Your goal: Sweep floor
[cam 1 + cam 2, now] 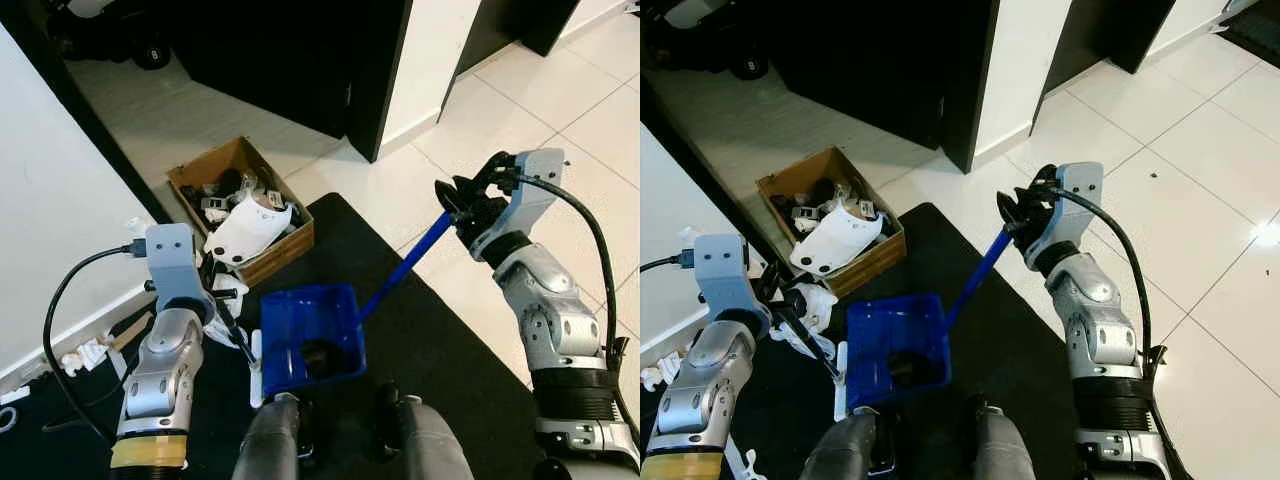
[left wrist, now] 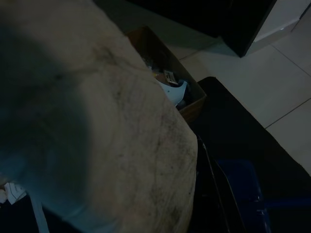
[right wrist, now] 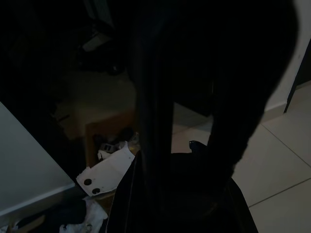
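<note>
my right tool (image 3: 194, 97) fingers are dark shapes up close, view very dim. past them: cardboard box (image 3: 109, 133) of clutter, white shell part (image 3: 107, 170) at its near end, black mat (image 3: 180, 194), pale floor tiles (image 3: 277, 155).

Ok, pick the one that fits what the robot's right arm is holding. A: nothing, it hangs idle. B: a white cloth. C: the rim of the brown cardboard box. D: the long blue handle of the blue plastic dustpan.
D: the right gripper is shut on the long blue handle, which slants down to the blue plastic dustpan on the black mat.
</note>
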Available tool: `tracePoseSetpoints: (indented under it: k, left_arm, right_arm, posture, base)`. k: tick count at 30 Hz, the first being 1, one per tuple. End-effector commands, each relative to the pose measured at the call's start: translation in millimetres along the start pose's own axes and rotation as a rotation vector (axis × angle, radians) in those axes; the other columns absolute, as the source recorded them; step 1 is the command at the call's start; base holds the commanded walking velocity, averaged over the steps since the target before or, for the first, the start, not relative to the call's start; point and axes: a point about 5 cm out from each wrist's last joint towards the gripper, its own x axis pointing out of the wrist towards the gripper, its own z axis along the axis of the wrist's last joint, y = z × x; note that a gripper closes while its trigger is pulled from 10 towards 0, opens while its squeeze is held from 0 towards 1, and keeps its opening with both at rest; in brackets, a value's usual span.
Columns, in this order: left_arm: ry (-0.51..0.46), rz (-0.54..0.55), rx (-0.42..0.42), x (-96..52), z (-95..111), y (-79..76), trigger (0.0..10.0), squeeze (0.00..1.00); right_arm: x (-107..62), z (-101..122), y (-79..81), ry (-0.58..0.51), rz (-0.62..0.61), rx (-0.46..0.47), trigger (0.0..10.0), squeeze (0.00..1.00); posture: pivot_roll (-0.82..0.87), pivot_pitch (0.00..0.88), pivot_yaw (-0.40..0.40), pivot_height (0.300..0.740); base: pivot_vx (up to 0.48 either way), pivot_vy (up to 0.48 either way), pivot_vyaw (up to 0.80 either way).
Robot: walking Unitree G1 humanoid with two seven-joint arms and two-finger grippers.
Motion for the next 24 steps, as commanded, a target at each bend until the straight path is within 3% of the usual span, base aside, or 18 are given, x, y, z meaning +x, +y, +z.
tracePoseSetpoints:
  k: [1, 4, 16, 24]
  left_arm:
    - [-0.014, 0.006, -0.002, 0.5, -0.3, -1.1, 10.0, 0.00]
    - [-0.013, 0.008, -0.001, 0.7, -0.6, -0.8, 10.0, 0.00]
    - [-0.002, 0.020, -0.005, 0.9, -3.2, 1.6, 10.0, 0.00]
    - [0.000, 0.036, -0.010, 0.7, -4.3, 4.9, 10.0, 0.00]
  right_arm:
    - [-1.3, 3.5, -1.2, -0.038, 0.003, -0.005, 10.0, 0.00]
    - [-1.4, 3.1, -1.5, -0.038, 0.003, -0.005, 10.0, 0.00]
    - [-2.4, 1.4, -2.4, -0.034, 0.003, -0.011, 10.0, 0.00]
    - [-1.3, 1.4, -2.3, -0.033, 0.009, -0.015, 10.0, 0.00]
  posture:
    - [0.07, 0.157, -0.001, 0.740]
    - [0.07, 0.159, 0.000, 0.740]
    - [0.07, 0.161, -0.004, 0.740]
    - [0.07, 0.160, -0.007, 0.740]
  base:
    - [0.000, -0.364, 0.00]
    - [0.000, -0.359, 0.00]
    - [0.293, -0.330, 0.00]
    - [0.458, 0.000, 0.00]
